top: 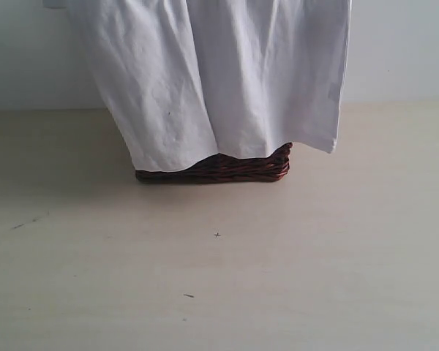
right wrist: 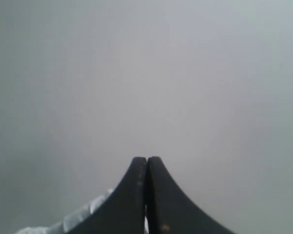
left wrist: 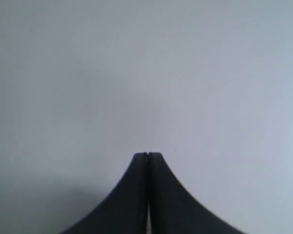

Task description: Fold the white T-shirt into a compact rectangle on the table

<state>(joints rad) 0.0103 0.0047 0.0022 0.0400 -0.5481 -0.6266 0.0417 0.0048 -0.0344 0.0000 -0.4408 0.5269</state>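
Item: white T-shirt (top: 227, 73), hangs lifted, hem over wicker basket (top: 241, 170). Closed tight, grip unseen: left pincer (left wrist: 147, 155), right pincer (right wrist: 147, 159). Step, judged: lifting clear. Next: lay flat on worktop (top: 219, 278) in front of basket.

The left hand (left wrist: 147, 157) has two matte black fingers (left wrist: 129, 200) flaring from narrow tips. The right hand (right wrist: 147, 160) matches, with one tiny orange speck (right wrist: 164, 227).

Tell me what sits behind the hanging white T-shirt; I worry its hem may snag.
A dark brown wicker basket stands on the table behind the white T-shirt. Only its lower edge shows below the hem; its upper part and any contents are covered.
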